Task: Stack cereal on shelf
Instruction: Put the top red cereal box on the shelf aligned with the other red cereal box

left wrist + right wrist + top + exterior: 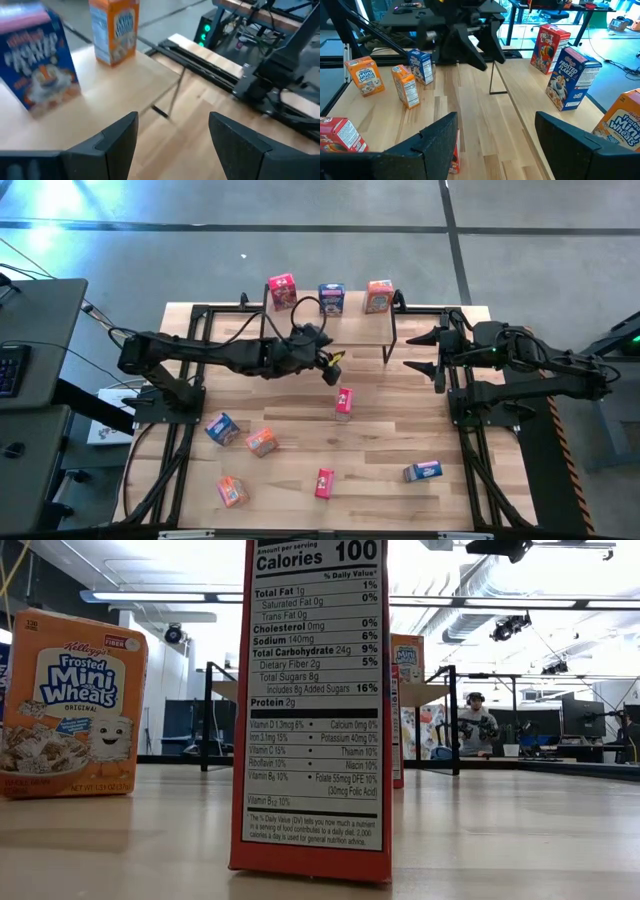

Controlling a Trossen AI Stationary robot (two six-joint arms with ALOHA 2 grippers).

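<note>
The shelf stands at the table's far middle, and three cereal boxes stand upright on its top board: red, blue, orange. My left gripper hangs open and empty just off the shelf's near edge. In its wrist view its gripper looks over the board at the blue box and the orange box. My right gripper waits open beside the shelf's right end. Several more boxes sit on the table, among them an upright red one.
Loose boxes lie on the near half of the table: blue, orange, orange, red, blue. In the low view a red box fills the middle and an orange one stands left.
</note>
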